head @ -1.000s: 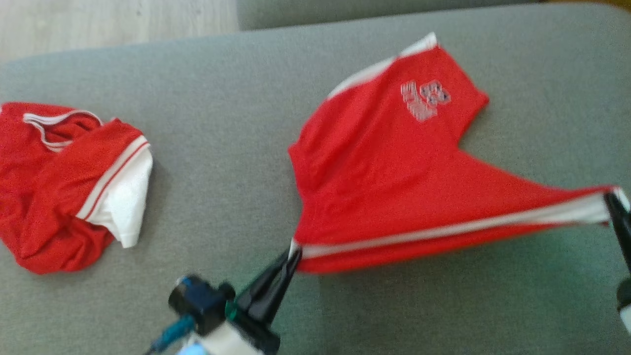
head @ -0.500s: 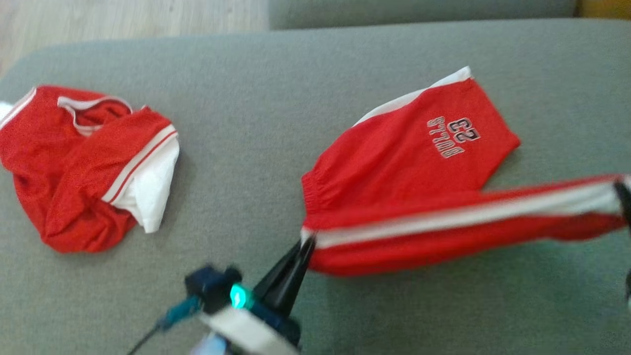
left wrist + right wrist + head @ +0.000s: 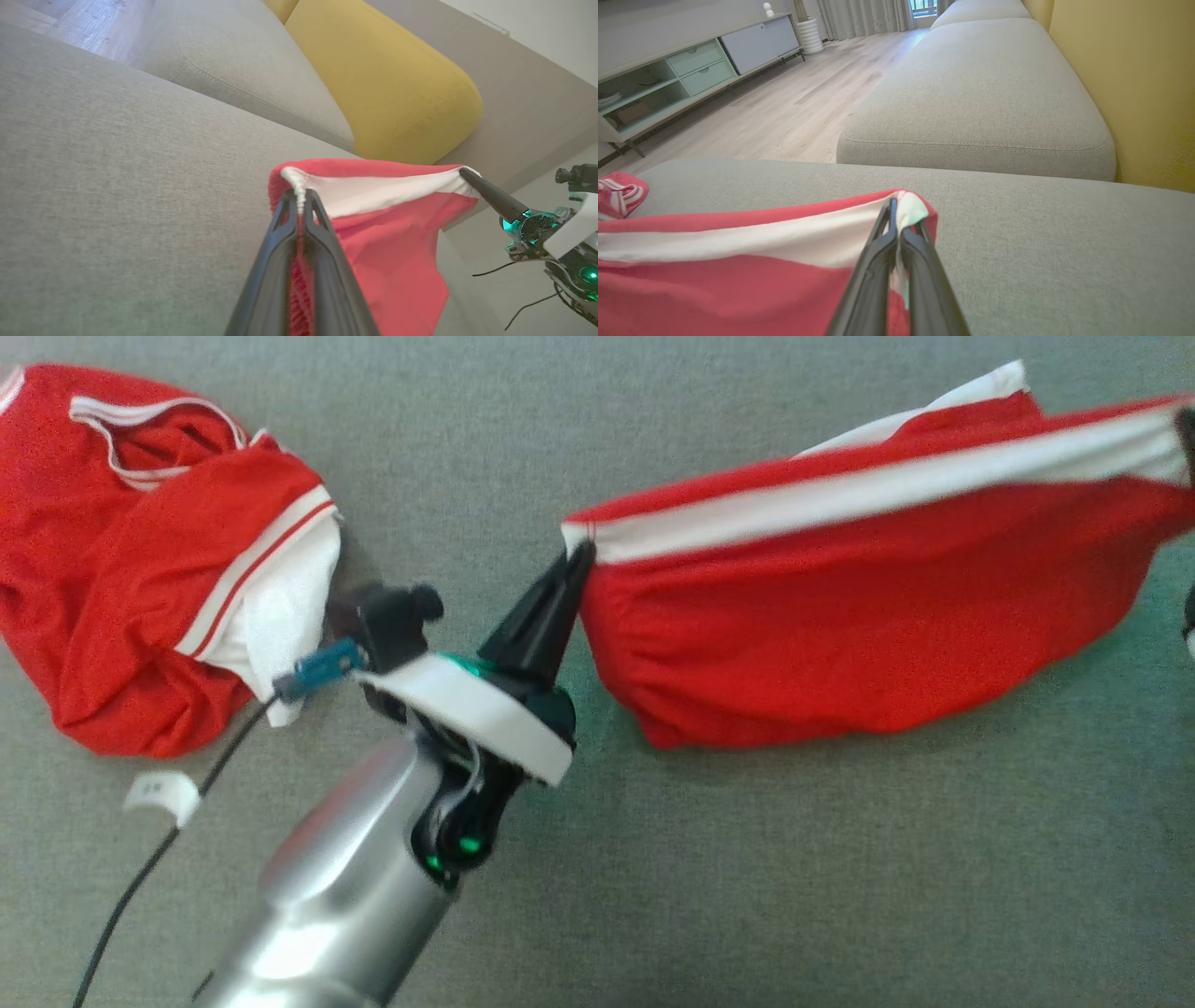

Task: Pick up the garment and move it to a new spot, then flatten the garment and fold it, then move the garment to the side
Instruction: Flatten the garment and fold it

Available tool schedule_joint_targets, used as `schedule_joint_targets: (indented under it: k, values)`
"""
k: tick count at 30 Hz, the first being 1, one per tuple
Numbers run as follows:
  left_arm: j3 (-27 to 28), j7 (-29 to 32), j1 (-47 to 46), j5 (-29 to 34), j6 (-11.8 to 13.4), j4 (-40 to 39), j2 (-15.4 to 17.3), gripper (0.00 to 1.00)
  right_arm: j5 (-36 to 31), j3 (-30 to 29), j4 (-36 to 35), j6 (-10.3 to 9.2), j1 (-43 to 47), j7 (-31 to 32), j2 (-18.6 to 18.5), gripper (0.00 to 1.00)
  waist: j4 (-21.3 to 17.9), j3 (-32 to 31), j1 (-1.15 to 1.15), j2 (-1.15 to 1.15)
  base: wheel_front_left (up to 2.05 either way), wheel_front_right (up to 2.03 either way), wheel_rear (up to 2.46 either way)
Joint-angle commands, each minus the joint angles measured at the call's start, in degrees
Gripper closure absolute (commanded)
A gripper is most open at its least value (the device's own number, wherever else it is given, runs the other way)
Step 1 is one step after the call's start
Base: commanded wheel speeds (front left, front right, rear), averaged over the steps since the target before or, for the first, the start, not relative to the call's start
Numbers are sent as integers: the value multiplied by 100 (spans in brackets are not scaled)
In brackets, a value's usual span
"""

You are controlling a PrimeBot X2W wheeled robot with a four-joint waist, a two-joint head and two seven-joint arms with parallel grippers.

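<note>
left gripper [image 3: 299,198]: clamped on the shorts [image 3: 840,625], at one striped corner
right gripper [image 3: 896,207]: pinching the opposite corner (stripe taut between)
jersey [image 3: 140,579]: crumpled, toward the left edge of the sofa cushion [image 3: 794,896]

Living room: sofa [image 3: 980,93], sideboard [image 3: 691,63].

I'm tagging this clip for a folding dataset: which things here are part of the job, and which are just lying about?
In the job:
- red shorts, stretched by the white-striped edge
- left gripper, jaws shut on one end
- right gripper, jaws shut on the other end

Lying about:
- crumpled red garment
- yellow cushion
- cabinet
</note>
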Motion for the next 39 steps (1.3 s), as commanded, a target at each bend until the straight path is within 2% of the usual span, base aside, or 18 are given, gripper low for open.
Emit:
schedule_joint_targets:
  k: [1, 7, 13, 14, 15, 16, 17, 18, 22, 25, 32, 36, 39]
  values:
    - [239, -34, -281, 58, -30, -26, 31, 100, 59, 175, 30, 37, -236, 10, -266, 100, 31, 144, -2, 0, 0, 0, 0]
    - [133, 47, -615, 151, -39, 360, -10, 100, 244, 815, 683, 37, -1044, -42, -330, 100, 41, 270, -2, 0, 0, 0, 0]
    - [46, -159, -795, 290, -56, 700, -23, 100, 450, 1624, 1236, 37, -1729, -242, -354, 100, 41, 347, -2, 0, 0, 0, 0]
    - [24, -209, -811, 339, -57, 756, -16, 100, 483, 1750, 1308, 37, -1815, -299, -354, 99, 38, 350, -2, 0, 0, 0, 0]
    - [7, -252, -816, 366, -58, 812, -17, 100, 494, 1885, 1365, 37, -1897, -371, -363, 86, 34, 350, -2, 0, 0, 0, 0]
    - [-13, -286, -818, 388, -60, 866, -19, 87, 504, 2022, 1418, 37, -1969, -449, -373, 69, 31, 345, -2, 0, 0, 0, 0]
    - [-29, -323, -819, 404, -61, 912, -23, 71, 502, 2143, 1470, 37, -2038, -560, -386, 4, 25, 338, -2, 0, 0, 0, 0]
    - [-29, -359, -811, 407, -59, 964, -32, 0, 503, 2263, 1518, 37, -2097, -678, -399, 0, 20, 327, -2, 0, 0, 0, 0]
    - [-49, -615, -779, 548, -4, 1127, -44, 0, 526, 2573, 1822, 37, -2241, -1200, -418, 0, -6, 226, -2, 0, 0, 0, 0]
    - [-132, -921, -718, 845, 158, 1221, -7, 0, 595, 2774, 1977, 37, -2171, -1437, -515, 0, -9, 73, -2, 0, 0, 0, 0]
    - [-102, -1418, -135, 1759, 1019, 1014, 60, 0, 979, 2852, 2091, 37, -1393, -1614, -665, 0, -41, -437, -2, 0, 0, 0, 0]
    - [296, -1435, 477, 2440, 1533, 227, 35, 0, 1171, 2720, 2184, 37, -919, -1502, -676, 0, -18, -599, -2, 0, 0, 0, 0]
    - [565, -1437, 1029, 2983, 1795, -383, -9, 0, 1253, 2538, 2327, 37, -746, -1425, -610, 0, 39, -619, -2, 0, 0, 0, 0]
